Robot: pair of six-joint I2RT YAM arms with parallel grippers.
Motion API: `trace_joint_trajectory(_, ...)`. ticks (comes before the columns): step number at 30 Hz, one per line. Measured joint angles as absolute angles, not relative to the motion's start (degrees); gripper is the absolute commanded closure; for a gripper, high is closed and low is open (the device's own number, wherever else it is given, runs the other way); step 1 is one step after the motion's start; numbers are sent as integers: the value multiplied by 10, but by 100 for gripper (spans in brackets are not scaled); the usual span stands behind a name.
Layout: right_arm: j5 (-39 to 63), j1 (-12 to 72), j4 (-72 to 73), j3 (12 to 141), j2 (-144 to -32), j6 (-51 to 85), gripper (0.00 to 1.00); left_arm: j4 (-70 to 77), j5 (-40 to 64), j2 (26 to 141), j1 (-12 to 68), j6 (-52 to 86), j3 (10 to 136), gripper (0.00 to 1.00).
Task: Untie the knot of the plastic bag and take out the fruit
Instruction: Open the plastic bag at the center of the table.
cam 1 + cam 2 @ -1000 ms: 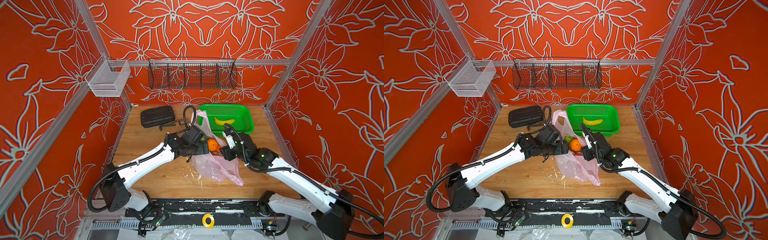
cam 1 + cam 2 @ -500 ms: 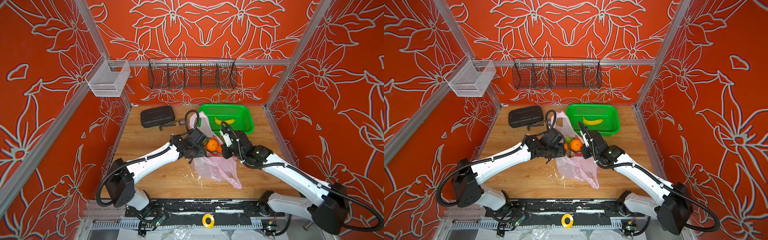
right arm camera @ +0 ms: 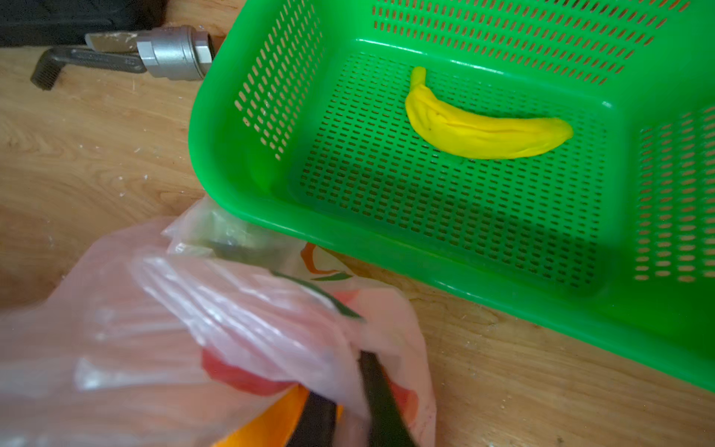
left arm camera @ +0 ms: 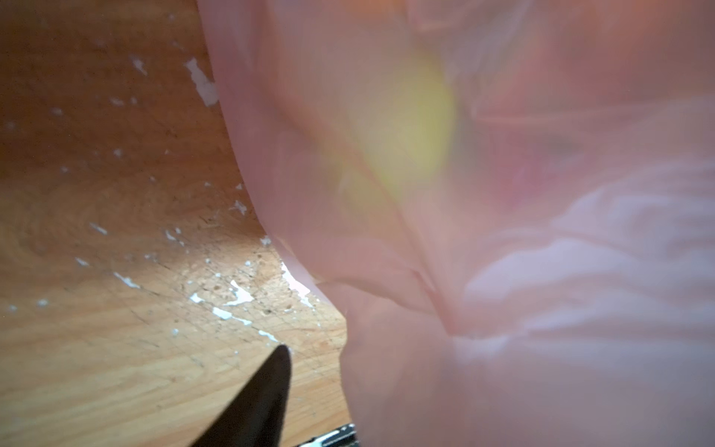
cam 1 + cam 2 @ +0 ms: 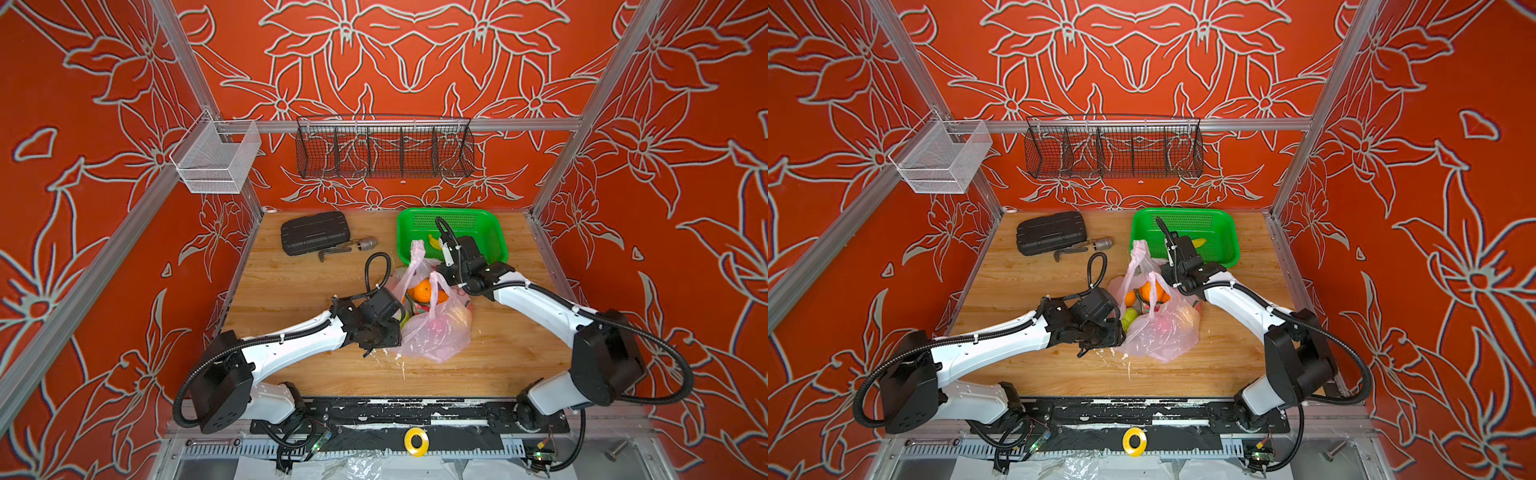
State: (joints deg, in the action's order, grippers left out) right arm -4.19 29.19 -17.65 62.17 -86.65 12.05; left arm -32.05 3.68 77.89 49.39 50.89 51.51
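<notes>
The plastic bag (image 5: 440,332) slumps on the worktop (image 5: 299,282), just in front of the green basket (image 5: 457,213), mouth gaping and no knot showing; its thin film could tear, or the whole bag drag, should the arms pull apart. The right pincer (image 3: 340,383) is nipped on a fold of film by the mouth, while the left pincer (image 5: 390,332) sits against the bag's side, its grip impossible to tell. A slip could spill the fruit (image 5: 424,291).
</notes>
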Motion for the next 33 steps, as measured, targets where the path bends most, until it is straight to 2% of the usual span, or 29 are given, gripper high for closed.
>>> trace_joint_trajectory(1,-35,292,-177,622,-865,125,43,-320,33,776,495,509,514,11)
trace_joint_trajectory(3,-20,292,-177,622,-849,129,29,-322,24,761,496,509,514,7)
trace_joint_trajectory(7,8,293,-185,622,-781,131,22,-337,-4,710,497,502,521,5)
trace_joint_trajectory(10,26,294,-203,628,-713,135,10,-353,-18,676,497,480,545,4)
trace_joint_trajectory(12,40,295,-216,643,-677,140,5,-357,-21,662,497,455,565,3)
trace_joint_trajectory(16,68,302,-241,679,-646,142,8,-369,-37,653,498,408,604,3)
trace_joint_trajectory(22,110,347,-270,694,-642,160,31,-395,-94,654,495,367,658,3)
trace_joint_trajectory(33,121,435,-306,547,-651,185,35,-399,-45,677,440,334,668,3)
